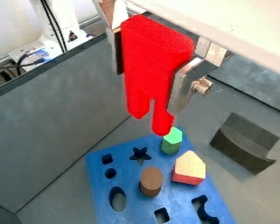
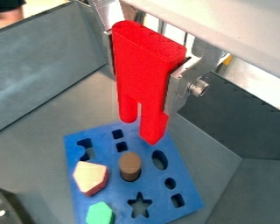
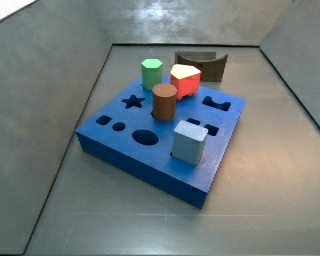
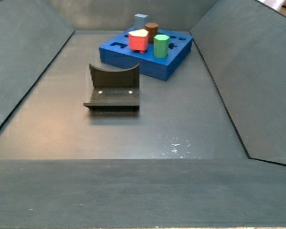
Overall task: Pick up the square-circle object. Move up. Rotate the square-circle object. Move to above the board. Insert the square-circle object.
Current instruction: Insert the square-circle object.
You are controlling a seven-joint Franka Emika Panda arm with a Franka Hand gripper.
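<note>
The square-circle object (image 1: 149,66) is a tall bright-red block with two prongs at its lower end, also seen in a wrist view (image 2: 140,74). My gripper (image 1: 150,79) is shut on its narrow sides and holds it upright, prongs down, high above the board (image 1: 116,166). The silver fingers (image 2: 178,83) clamp its upper part. The board is a thick blue slab with cut-out holes, seen in both wrist views (image 2: 184,199) and both side views (image 3: 129,150) (image 4: 124,59). The gripper and red block are out of view in both side views.
On the board stand a green hexagon peg (image 1: 171,140), a squat red block with a white top (image 1: 189,166), a brown cylinder (image 1: 150,181) and a grey-blue block (image 3: 190,142). The dark fixture (image 4: 113,87) stands on the floor beside the board. Grey walls enclose the floor.
</note>
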